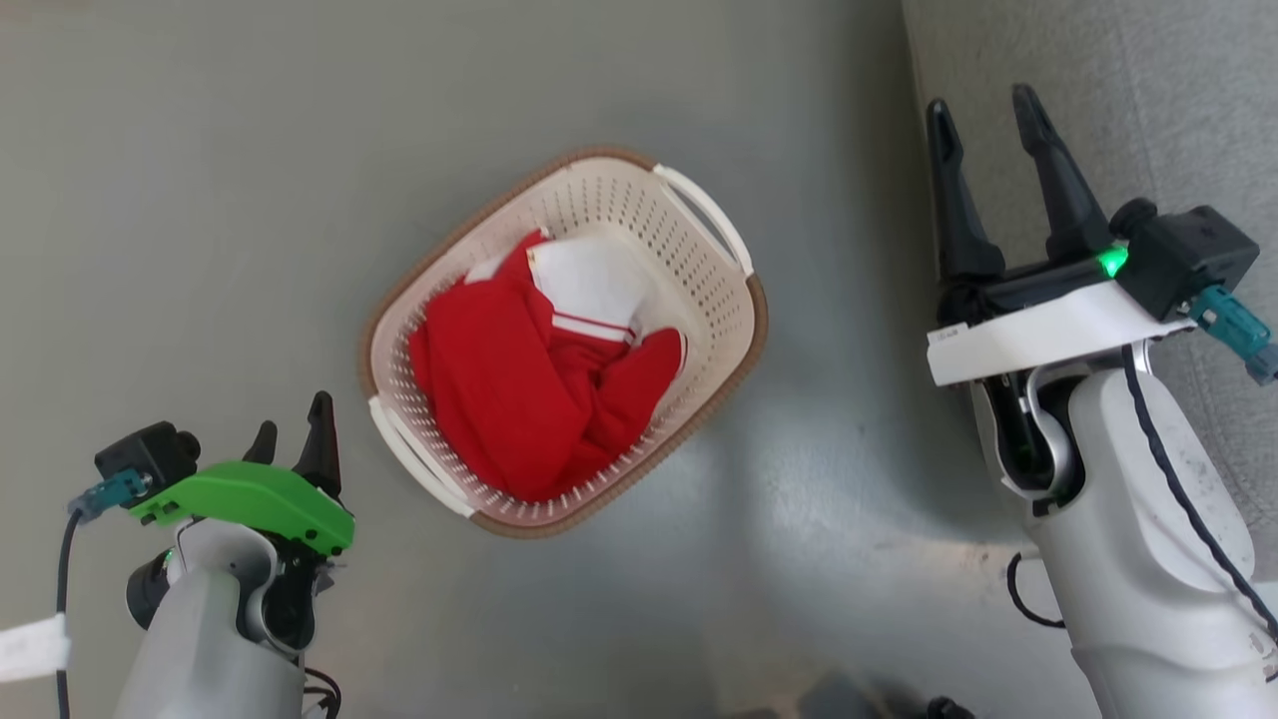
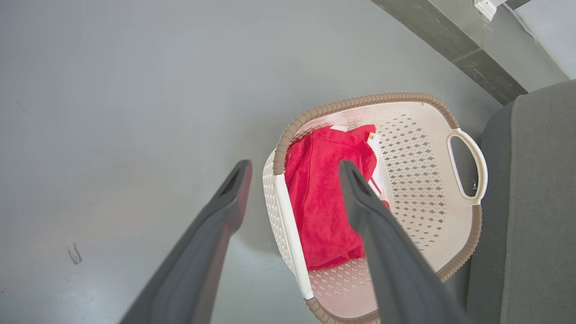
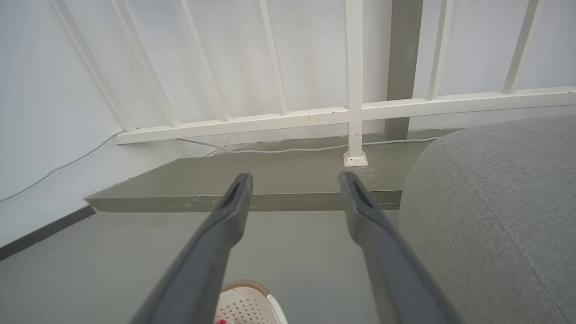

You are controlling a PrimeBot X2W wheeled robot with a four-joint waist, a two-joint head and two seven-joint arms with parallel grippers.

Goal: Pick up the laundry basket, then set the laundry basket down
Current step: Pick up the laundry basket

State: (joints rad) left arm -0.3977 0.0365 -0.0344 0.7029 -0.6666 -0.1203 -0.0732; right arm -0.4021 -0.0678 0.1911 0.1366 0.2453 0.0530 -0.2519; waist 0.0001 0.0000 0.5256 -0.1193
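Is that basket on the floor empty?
No, red and white clothing lies bunched inside the laundry basket.

The right wrist view's bottom edge cuts off most of the laundry basket (image 3: 249, 307). In the head view, red clothing (image 1: 509, 409) hides its floor. A green cover (image 1: 250, 497) hides the base of the left claw (image 1: 293, 419).

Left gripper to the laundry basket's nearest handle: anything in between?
Nothing. The head view shows only bare grey floor between the left gripper and the laundry basket's white handle; they are apart.
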